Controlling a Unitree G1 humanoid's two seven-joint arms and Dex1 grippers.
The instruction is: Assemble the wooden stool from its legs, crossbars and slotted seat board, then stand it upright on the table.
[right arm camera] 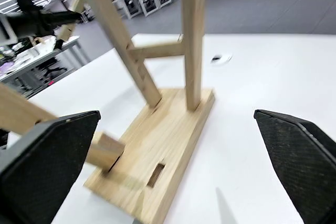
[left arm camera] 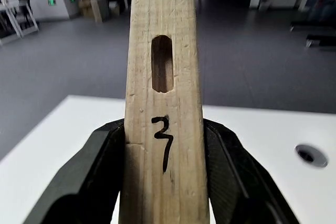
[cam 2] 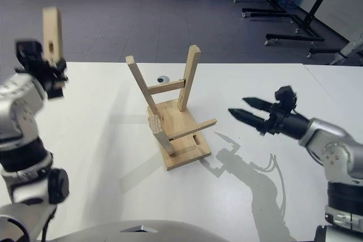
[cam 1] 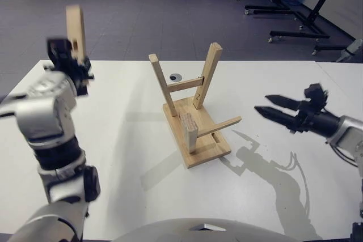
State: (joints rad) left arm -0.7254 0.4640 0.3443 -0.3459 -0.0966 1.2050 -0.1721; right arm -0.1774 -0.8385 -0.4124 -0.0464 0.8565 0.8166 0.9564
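The slotted seat board (cam 1: 198, 134) lies flat on the white table (cam 1: 113, 140). Two legs joined by a crossbar (cam 1: 185, 85) stand up from its far end. At its near end a third leg (cam 1: 189, 132) stands with a crossbar (cam 1: 224, 126) sticking out to the right. My left gripper (cam 1: 71, 63) is raised at the table's far left, shut on the fourth leg (left arm camera: 164, 103), which points upward and has a slot and a handwritten mark. My right gripper (cam 1: 271, 107) hovers open to the right of the stool, fingers pointing at it, empty.
A round cable hole (cam 1: 175, 77) is set in the table behind the stool. Dark floor lies beyond the far edge, with black wheeled stands (cam 1: 295, 18) and water bottles at the back right. Bare table spreads on both sides of the stool.
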